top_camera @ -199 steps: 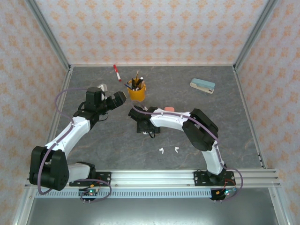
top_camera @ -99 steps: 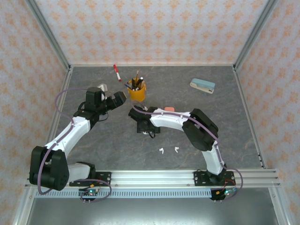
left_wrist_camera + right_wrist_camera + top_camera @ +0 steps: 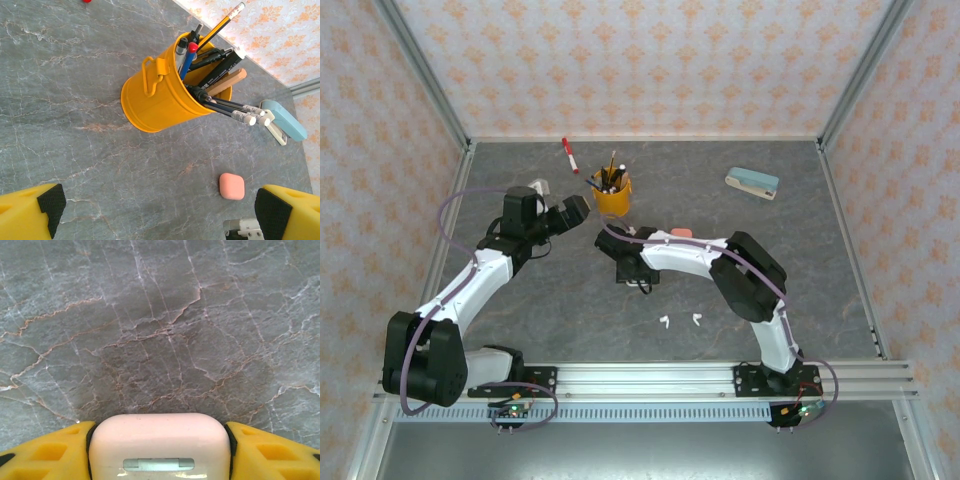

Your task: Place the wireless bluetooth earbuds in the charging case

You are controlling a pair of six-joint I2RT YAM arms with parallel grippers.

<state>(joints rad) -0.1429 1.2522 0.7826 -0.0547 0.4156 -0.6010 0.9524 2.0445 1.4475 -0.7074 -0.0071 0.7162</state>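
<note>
Marbled grey table (image 3: 830,260) looks slick, so the pale case (image 3: 160,440), pinched at its rounded ends by the right jaws, may squirt out; left jaws gape.

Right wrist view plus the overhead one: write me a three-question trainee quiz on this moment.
1. True or false: the left gripper has its jaws wide apart, gripping nothing.
2. In the right wrist view, what sits between the jaws of the right gripper? A) a pale case B) a stapler C) a red marker
3. How many white earbuds lie on the table near the arm bases?
Key: 1 true; 2 A; 3 two.
</note>
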